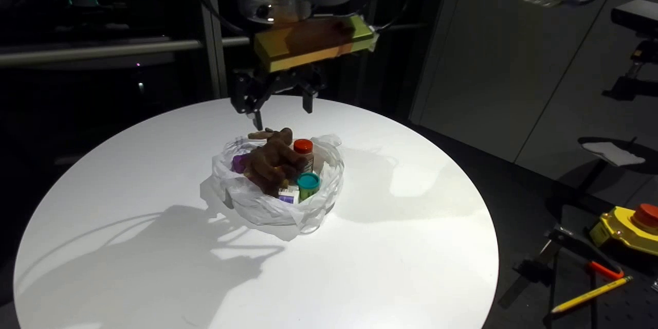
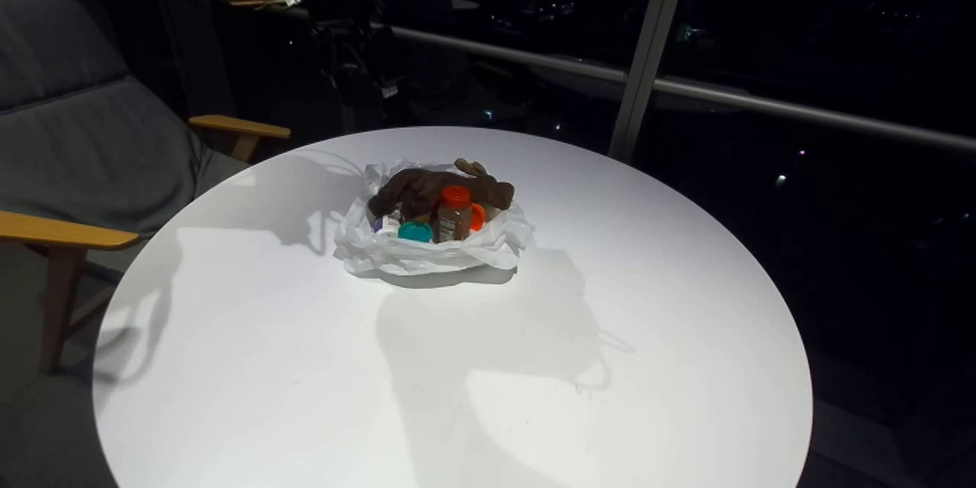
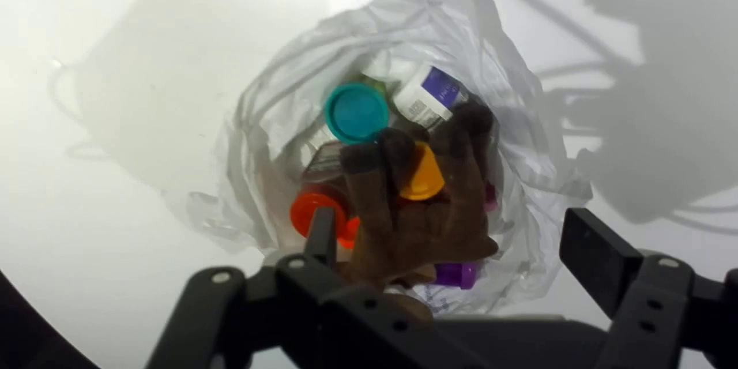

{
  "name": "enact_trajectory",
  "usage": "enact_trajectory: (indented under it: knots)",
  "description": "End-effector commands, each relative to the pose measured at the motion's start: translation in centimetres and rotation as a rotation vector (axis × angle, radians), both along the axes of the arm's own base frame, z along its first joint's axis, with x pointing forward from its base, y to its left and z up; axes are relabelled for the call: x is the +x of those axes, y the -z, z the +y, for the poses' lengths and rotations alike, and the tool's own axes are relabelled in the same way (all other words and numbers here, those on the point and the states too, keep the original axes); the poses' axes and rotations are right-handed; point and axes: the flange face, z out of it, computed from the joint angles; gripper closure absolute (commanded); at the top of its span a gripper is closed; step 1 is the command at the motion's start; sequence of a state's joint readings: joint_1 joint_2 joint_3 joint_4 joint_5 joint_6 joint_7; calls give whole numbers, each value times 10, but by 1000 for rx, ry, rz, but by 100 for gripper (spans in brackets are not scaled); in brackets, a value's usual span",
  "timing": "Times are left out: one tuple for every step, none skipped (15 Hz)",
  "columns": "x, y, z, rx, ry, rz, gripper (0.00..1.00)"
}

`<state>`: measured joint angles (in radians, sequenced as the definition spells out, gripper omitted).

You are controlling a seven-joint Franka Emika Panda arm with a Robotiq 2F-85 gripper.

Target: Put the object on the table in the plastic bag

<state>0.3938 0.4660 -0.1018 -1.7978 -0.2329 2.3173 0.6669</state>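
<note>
Toy (image 3: 415, 236), brown plush and most likely the object meant, lies inside the plastic bag (image 3: 438, 29), across the middle of the dial as the wrist view shows it, its tan end towards six and partly hidden there. Around it sit a red-capped jar (image 3: 308, 209) at eight, a teal-capped jar (image 3: 356, 112) at eleven, a white bottle (image 3: 424, 95) at one and a purple item (image 3: 452, 275) at five, with the film slumped round them all on the worktop (image 1: 390, 267). The gripper (image 1: 284, 120) hangs above, jaws wide apart and nothing between them, so the placing looks done and the step in hand is probably a clean retreat. Best to go straight up before any sideways swing, fingers spread: in the wrist view one overlaps the jar at eight and the other shows just outside the film at four, so a low sweep could hook the loose rim. Look at the tan end once the view clears; should it overhang the rim, a gentle nudge towards twelve would likely seat it better than a full grasp.
</note>
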Motion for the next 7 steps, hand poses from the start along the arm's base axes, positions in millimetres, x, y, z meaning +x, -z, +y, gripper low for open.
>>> enact_trajectory:
  knots:
    - [-65, -29, -36, -12, -21, 87, 0]
    - [-80, -34, -45, -8, -24, 114, 0]
    - [-96, -38, -54, 11, -26, 153, 0]
    - [-58, -20, -36, -14, -4, 114, 0]
    - [-66, -24, -41, -13, -6, 123, 0]
    - [-67, -25, -40, -11, -8, 122, 0]
    - [-66, -24, -41, -11, -6, 123, 0]
